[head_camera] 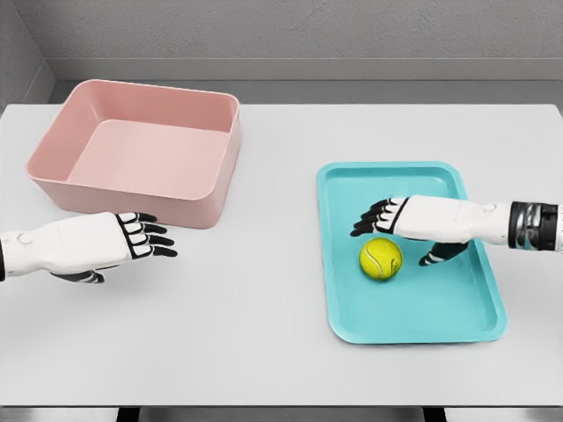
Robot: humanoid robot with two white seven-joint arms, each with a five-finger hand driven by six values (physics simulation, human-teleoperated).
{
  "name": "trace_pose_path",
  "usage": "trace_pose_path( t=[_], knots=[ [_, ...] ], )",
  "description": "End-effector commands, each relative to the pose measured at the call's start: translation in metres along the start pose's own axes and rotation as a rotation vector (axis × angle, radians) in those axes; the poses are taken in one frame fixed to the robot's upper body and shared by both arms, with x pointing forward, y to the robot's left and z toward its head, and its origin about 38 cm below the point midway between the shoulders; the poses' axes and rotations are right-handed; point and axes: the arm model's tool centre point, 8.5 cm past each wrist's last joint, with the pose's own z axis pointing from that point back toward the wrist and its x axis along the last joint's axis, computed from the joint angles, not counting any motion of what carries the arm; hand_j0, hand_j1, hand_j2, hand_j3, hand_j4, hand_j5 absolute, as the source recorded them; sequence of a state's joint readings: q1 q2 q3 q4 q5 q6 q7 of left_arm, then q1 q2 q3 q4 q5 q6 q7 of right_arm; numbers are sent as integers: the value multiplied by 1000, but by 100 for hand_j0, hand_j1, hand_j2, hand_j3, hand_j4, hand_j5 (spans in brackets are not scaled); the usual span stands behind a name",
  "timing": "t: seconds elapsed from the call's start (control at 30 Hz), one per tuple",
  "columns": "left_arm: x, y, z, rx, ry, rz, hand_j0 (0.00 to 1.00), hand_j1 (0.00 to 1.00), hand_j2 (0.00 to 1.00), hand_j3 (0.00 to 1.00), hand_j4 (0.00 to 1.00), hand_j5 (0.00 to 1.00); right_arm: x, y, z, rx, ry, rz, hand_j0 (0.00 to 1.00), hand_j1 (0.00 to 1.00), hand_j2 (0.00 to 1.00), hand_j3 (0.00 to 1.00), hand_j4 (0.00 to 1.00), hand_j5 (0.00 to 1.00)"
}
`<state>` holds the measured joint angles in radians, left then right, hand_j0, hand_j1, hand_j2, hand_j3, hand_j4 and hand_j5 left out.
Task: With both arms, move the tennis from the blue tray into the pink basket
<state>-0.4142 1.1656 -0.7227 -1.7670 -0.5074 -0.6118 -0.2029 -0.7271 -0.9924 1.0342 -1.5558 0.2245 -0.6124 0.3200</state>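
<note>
The white table [264, 290] filled most of the frame; a grey wall ran along the top edge. The pink basket [53, 171] stood in the upper left of the frame, upright, with nothing visible inside it. The blue tray [479, 325] lay flat at right of centre, well apart from the basket.

The tennis ball [380, 258] rested on the tray floor, in the left half of the tray, slightly below the tray's middle height in the frame; it was yellow-green with a pale seam.

The right hand [413, 221] entered from the right edge and hovered over the tray, just above and to the right of the ball; its fingers [369, 218] were extended and spread toward the left, and its thumb pointed down beside the ball; it held nothing; contact with the ball could not be confirmed.

The left hand [106, 244] entered from the left edge at lower left, just below the basket's near wall; its fingers [151, 239] were extended, loosely spread and pointing right; it held nothing.
</note>
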Motion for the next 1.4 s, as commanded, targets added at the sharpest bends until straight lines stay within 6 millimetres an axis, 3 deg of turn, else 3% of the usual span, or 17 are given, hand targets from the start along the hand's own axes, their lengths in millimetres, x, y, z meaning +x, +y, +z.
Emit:
trace_pose_path(
  t=[0.0, 0.6, 1.13, 1.37],
  knots=[
    [0, 0, 1, 3, 1, 4, 100, 100, 100, 100, 100, 100, 2, 1, -3, 5, -8, -7, 100, 100, 100, 100, 100, 100],
    [0, -1, 1, -4, -2, 6, 100, 100, 100, 100, 100, 100, 8, 9, -23, 41, -50, -20, 97, 97, 97, 97, 97, 97],
    [1, -3, 1, -11, -3, 5, 100, 100, 100, 100, 100, 100, 6, 15, -23, 64, -44, -28, 78, 78, 78, 78, 78, 78],
    [0, -2, 1, -11, -1, 3, 100, 100, 100, 100, 100, 100, 3, 20, -22, 76, -35, -39, 63, 63, 63, 63, 63, 63]
  ],
)
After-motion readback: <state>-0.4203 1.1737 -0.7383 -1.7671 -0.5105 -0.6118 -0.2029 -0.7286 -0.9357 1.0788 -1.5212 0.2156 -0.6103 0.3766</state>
